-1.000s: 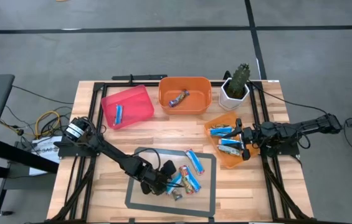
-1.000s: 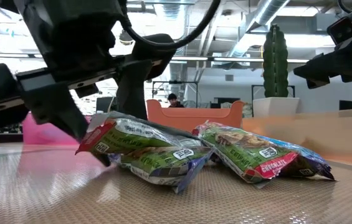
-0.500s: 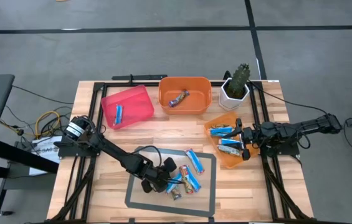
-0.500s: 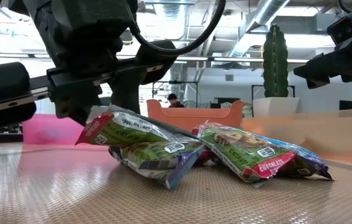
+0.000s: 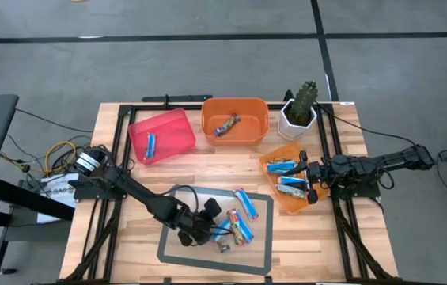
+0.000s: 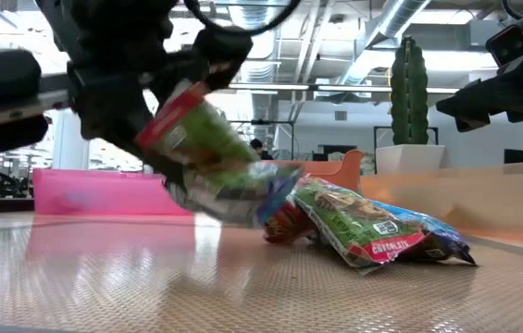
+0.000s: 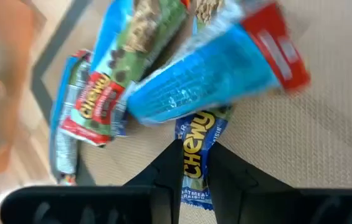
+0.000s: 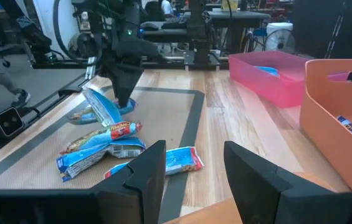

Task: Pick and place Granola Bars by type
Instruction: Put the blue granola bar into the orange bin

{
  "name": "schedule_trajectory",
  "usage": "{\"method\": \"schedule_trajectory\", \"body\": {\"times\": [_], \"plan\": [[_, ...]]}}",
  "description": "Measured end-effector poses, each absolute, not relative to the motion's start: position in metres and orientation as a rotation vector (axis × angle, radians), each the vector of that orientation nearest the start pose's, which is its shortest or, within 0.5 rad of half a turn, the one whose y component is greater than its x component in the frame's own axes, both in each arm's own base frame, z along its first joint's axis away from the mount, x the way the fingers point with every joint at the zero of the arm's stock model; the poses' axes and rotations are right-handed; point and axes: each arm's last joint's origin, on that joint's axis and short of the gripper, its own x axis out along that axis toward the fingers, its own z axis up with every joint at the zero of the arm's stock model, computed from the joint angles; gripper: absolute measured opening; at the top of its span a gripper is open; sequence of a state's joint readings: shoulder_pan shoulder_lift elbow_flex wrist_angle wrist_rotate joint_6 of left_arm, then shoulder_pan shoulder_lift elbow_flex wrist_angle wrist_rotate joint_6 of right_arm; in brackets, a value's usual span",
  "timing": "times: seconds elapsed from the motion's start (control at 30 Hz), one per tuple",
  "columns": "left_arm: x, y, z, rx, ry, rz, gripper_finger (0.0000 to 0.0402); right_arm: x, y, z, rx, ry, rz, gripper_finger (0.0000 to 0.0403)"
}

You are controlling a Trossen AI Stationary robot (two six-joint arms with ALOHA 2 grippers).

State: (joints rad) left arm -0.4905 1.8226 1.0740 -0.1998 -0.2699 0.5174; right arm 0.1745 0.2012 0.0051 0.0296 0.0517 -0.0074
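Observation:
My left gripper (image 5: 207, 227) hangs over the grey mat (image 5: 177, 257), shut on a blue granola bar (image 7: 195, 152). A second blue bar with a red end (image 7: 216, 84) lies across the held bar's far part. More bars lie on the mat (image 5: 247, 203), (image 5: 241, 230), heaped beside the gripper (image 6: 372, 231). One blue bar (image 5: 150, 144) lies in the pink bin (image 5: 177, 120) and a dark bar (image 5: 227, 124) in the orange bin (image 5: 259, 111). At the right, my right gripper (image 8: 194, 177) stands open above the orange tray (image 5: 293, 207), which holds several blue bars (image 5: 286, 167). My left gripper pinches one end of the blue bar's wrapper (image 7: 194, 167) between its two fingers, which lie on either side of that end. The fingers come from above, slanting down. The bar is raised and tilted (image 6: 210, 157), its lower end close over the heap.
A potted cactus (image 5: 300, 107) stands at the far right beside the orange bin. Black frame rails (image 5: 330, 158) run along the table's sides. Bare wood lies between the bins and the mat.
My left gripper has shut on the blue bar and gone up. The bar, which lay flat on the heap, is now lifted. The heap beside it has shifted a little.

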Motion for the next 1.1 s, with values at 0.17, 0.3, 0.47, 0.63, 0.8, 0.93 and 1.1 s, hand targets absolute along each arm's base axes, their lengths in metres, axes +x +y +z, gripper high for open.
{"method": "schedule_trajectory", "body": {"times": [0.17,0.3,0.47,0.63,0.8,0.93,1.1], "plan": [[0.316,-0.162,0.172,0.847,0.824,-0.374,0.0052,0.107,0.017,0.151,-0.026,0.165,0.123,0.0154],[0.310,-0.155,0.180,0.877,0.873,-0.280,0.0052,0.107,0.017,0.151,-0.026,0.165,0.123,0.0154],[0.303,-0.150,0.189,0.882,0.897,-0.202,0.0052,0.107,0.017,0.151,-0.026,0.165,0.123,0.0154],[0.295,-0.144,0.192,0.885,0.961,-0.154,0.0052,0.107,0.017,0.151,-0.026,0.165,0.123,0.0154],[0.287,-0.140,0.190,0.861,1.049,-0.131,0.0052,0.107,0.017,0.151,-0.026,0.165,0.123,0.0154],[0.281,-0.136,0.188,0.848,1.115,-0.113,0.0052,0.107,0.017,0.151,-0.026,0.165,0.123,0.0154],[0.274,-0.133,0.186,0.841,1.192,-0.091,0.0052,0.107,0.017,0.151,-0.026,0.165,0.122,0.0154]]}}
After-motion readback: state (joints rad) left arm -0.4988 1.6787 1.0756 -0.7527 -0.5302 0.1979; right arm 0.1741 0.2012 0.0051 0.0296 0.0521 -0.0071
